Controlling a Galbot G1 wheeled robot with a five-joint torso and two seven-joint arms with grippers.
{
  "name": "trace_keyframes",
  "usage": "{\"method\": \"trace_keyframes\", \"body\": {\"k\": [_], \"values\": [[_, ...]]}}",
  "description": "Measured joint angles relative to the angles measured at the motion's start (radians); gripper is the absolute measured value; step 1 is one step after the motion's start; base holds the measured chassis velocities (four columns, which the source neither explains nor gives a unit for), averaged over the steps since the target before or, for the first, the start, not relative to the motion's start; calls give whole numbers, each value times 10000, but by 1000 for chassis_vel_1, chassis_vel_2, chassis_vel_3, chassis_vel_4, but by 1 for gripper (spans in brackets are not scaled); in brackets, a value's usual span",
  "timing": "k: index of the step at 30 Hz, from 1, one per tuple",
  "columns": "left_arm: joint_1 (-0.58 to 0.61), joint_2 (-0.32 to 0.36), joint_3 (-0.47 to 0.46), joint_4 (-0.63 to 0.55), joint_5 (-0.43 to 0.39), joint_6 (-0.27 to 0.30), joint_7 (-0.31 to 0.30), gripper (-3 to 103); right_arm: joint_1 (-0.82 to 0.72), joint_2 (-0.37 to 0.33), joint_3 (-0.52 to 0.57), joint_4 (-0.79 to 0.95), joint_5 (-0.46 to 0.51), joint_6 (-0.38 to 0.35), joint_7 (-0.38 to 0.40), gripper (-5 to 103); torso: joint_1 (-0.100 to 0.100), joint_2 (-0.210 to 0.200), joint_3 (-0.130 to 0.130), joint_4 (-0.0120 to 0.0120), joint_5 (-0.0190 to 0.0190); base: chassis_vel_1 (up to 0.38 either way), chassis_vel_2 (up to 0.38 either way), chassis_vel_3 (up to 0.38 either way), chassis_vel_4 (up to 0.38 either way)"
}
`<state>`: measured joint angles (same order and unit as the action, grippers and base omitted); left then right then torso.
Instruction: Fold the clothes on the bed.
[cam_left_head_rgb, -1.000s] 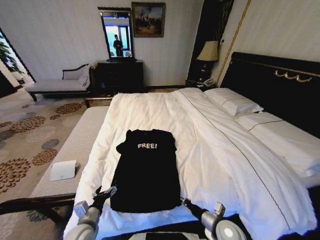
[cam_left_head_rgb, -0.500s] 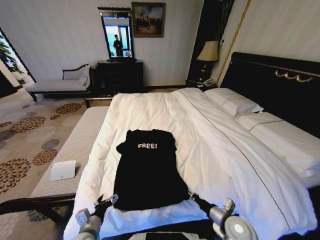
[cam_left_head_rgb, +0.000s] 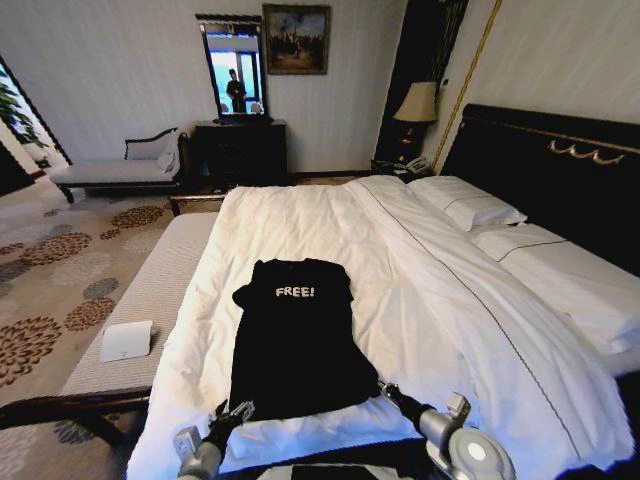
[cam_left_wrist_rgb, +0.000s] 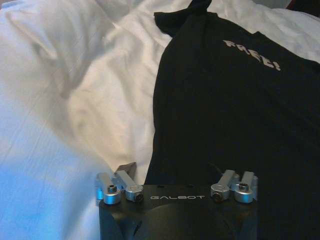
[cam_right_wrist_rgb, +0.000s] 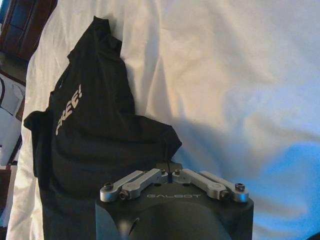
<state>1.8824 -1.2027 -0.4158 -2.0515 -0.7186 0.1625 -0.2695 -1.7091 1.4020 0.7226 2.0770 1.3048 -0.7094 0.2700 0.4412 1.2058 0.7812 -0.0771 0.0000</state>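
Black short-sleeved soft-fabric T-shirt (cam_left_head_rgb: 295, 340) with white "FREE!" lettering lies flat on large white-sheeted bed (cam_left_head_rgb: 420, 290) with dark wooden headboard, near foot edge, hem toward robot. Left gripper (cam_left_head_rgb: 232, 413) at hem's left corner, fingers spread apart, nothing between them. Right gripper (cam_left_head_rgb: 385, 391) at hem's right corner, fingers pinched together on T-shirt fabric (cam_right_wrist_rgb: 100, 150).

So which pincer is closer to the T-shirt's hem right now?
Right. The right pincer is shut at the hem corner of the T-shirt, apparently pinching it. The left pincer sits open at the opposite corner, one finger over the T-shirt.
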Motion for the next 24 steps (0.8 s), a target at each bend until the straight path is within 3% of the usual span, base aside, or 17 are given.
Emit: {"method": "trace_keyframes", "body": {"k": [2, 4, 8, 11, 14, 17, 19, 22, 24], "values": [[11, -18, 1, 15, 0, -30, -7, 69, 22, 3, -21, 2, -9, -2, 19, 0, 0, 0, 0, 0, 0, 0, 0, 0, 0], [16, -31, 2, 15, 0, -39, -7, 69, 23, 6, -27, 6, -12, -3, 26, 0, 0, 0, 0, 0, 0, 0, 0, 0, 0], [63, -55, 8, -80, 41, -65, 4, 47, 6, 30, -32, 40, -31, -3, 40, 0, 0, 0, 0, 0, 0, 0, 0, 0, 0], [81, -56, 7, -117, 48, -73, 6, 42, -3, 42, -40, 40, -38, -3, 40, 0, 0, 0, 0, -1, 0, 0, 0, 0, 0], [117, -46, -6, -181, 108, -135, 14, 26, -45, 52, -143, 40, -136, -3, 33, 0, 0, 0, 0, -1, -1, 0, 0, 0, 0], [168, -48, -35, -225, 386, -217, 64, 20, -61, 61, -179, 62, -160, -3, 28, 0, 0, 0, 0, -1, -1, 0, 0, 0, 0], [266, -72, -105, -339, 747, -363, 156, 10, -64, 81, -192, 100, -164, -3, 26, 0, 0, 0, 0, 0, -1, 0, 0, 0, 0], [377, -91, -160, -486, 785, -406, 174, 2, -65, 100, -193, 128, -163, -5, 27, 0, 0, 0, 0, 0, -1, 0, 0, 0, 0], [445, -89, -180, -558, 793, -431, 176, 1, -100, 100, -206, 177, -168, -12, 31, 0, 0, 0, 0, 0, -1, 0, 0, 0, 0]]}}
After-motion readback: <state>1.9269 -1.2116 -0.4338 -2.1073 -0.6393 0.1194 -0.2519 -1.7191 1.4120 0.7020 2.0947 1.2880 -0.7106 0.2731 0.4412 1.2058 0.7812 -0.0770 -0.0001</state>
